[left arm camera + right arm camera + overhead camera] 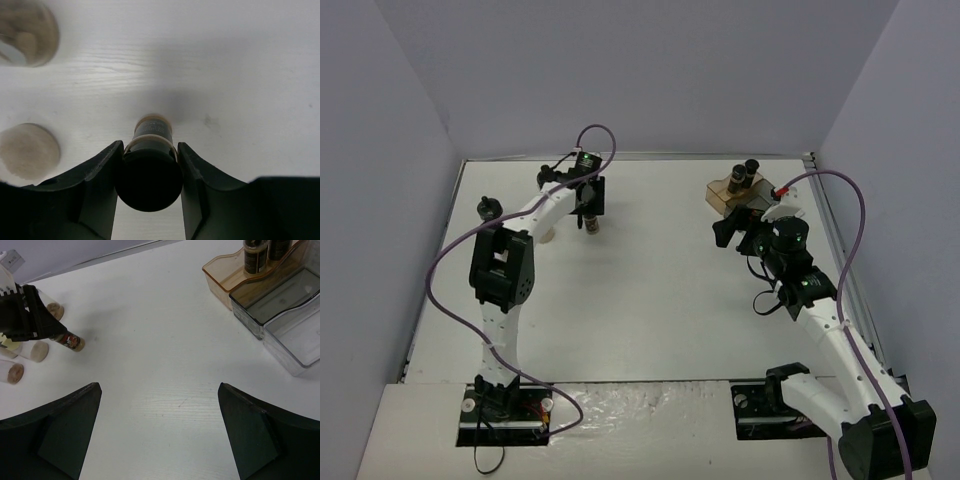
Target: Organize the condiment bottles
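Observation:
My left gripper [149, 167] is shut on the black cap of a condiment bottle [152, 131] with dark contents. In the top view that gripper [591, 200] holds the bottle [592, 223] left of centre, toward the back of the table. The right wrist view shows the same bottle [70, 340] tilted. Three pale bottles [34, 351] lie around it, and another [546, 233] shows from above. Two dark bottles [255, 255] stand in the stepped rack [223, 279] at the far right. My right gripper [160, 432] stands open over bare table, just in front of the rack [722, 190].
A black-capped bottle [486, 208] stands near the left wall. Two pale round bottle ends [30, 150] lie left of the held bottle. Clear and grey rack steps [290, 335] hold nothing. Purple cables loop over both arms. Grey walls close three sides.

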